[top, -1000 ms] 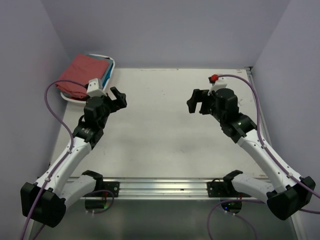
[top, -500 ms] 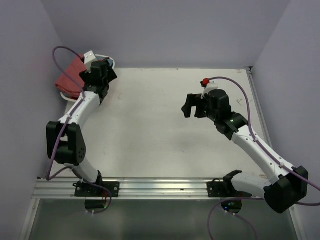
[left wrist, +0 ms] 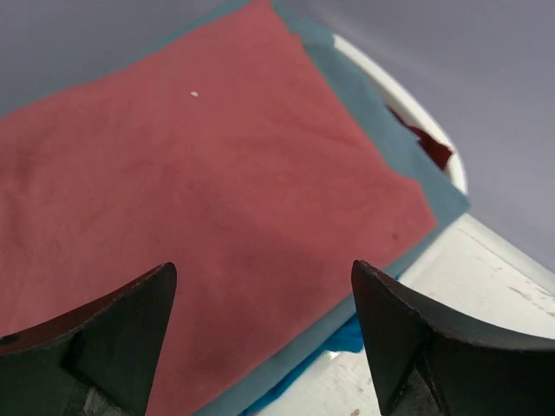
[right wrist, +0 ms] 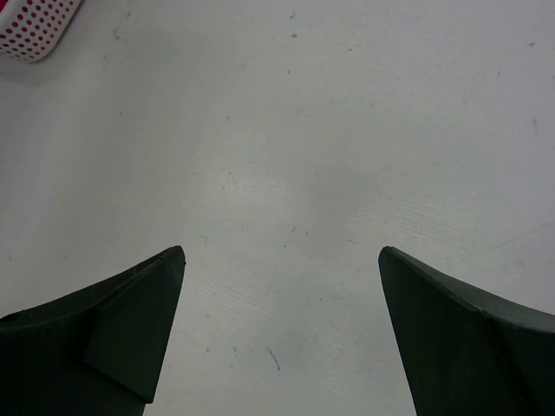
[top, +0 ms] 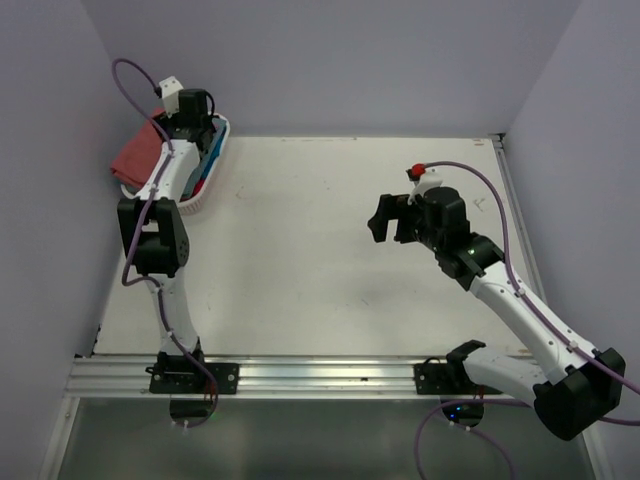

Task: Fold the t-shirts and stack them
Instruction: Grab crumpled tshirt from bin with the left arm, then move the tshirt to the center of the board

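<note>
Brick-red t-shirt [left wrist: 199, 191] overhangs the basket [top: 200, 197] below the spread left end effector [left wrist: 262, 269] (right end effector [right wrist: 279, 253] spread too).

**Colours on my feeds**

On my left wrist feed the red shirt [left wrist: 199, 199] is faded brick, with a teal shirt [left wrist: 447, 206] at three o'clock and a bright blue shirt [left wrist: 347, 334] at five. The basket [right wrist: 30, 26] is white, perforated with holes that show red cloth. The table [top: 330, 250] is off-white.
</note>
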You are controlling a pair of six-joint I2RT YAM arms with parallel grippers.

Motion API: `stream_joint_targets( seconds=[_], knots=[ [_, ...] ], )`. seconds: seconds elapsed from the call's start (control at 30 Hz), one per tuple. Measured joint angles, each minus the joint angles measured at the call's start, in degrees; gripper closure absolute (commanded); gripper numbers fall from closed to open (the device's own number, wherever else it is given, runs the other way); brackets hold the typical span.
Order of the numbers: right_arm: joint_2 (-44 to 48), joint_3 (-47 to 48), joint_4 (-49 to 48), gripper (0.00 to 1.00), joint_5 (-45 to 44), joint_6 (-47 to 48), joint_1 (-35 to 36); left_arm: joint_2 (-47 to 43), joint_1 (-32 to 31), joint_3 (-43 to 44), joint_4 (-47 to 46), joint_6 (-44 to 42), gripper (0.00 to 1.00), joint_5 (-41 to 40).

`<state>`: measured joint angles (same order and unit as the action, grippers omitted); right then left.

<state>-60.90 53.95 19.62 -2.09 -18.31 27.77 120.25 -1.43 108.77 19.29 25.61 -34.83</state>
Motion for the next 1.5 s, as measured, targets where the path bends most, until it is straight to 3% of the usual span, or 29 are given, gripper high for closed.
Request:
stream_joint_targets(
  seconds=[0.13,0.33,0.43,0.47,0.5,0.57,0.77,0.93,1.13,1.5],
  knots=[
    [0.5,0.0,0.4,0.01,-0.5,0.0,0.0,4.2,2.3,2.6,4.3,0.2,0.20,-0.2],
    [0.5,0.0,0.6,0.01,-1.3,0.0,0.0,5.6,4.7,0.7,7.1,0.4,0.34,0.5],
    [0.5,0.0,0.6,0.01,-1.4,0.0,0.0,5.6,4.8,0.1,6.8,0.5,0.58,1.2],
    [0.5,0.0,0.6,0.01,-1.4,0.0,0.0,5.6,4.8,0.0,6.8,0.3,0.77,1.6],
    [0.5,0.0,0.6,0.01,-1.4,0.0,0.0,5.6,4.8,-0.3,6.4,0.4,0.87,1.9],
    [0.5,0.0,0.6,0.01,-1.4,0.0,0.0,5.4,4.8,-0.7,6.0,0.3,1.00,2.3],
    [0.5,-0.1,0.6,0.01,-1.4,-0.1,0.0,1.5,4.8,-5.1,4.3,0.3,1.00,4.2],
    [0.3,-0.1,0.5,0.01,-1.3,-0.1,0.0,-8.0,3.9,-10.7,4.0,0.3,1.00,4.8],
    [-1.7,-0.3,-0.2,0.01,-1.0,-0.6,0.0,-20.8,-1.5,-11.2,4.0,0.7,1.00,7.0],
    [-2.6,-2.8,-1.3,0.01,-1.5,-1.7,0.0,-32.9,-6.5,-16.8,3.7,7.8,1.00,29.4]
  ],
)
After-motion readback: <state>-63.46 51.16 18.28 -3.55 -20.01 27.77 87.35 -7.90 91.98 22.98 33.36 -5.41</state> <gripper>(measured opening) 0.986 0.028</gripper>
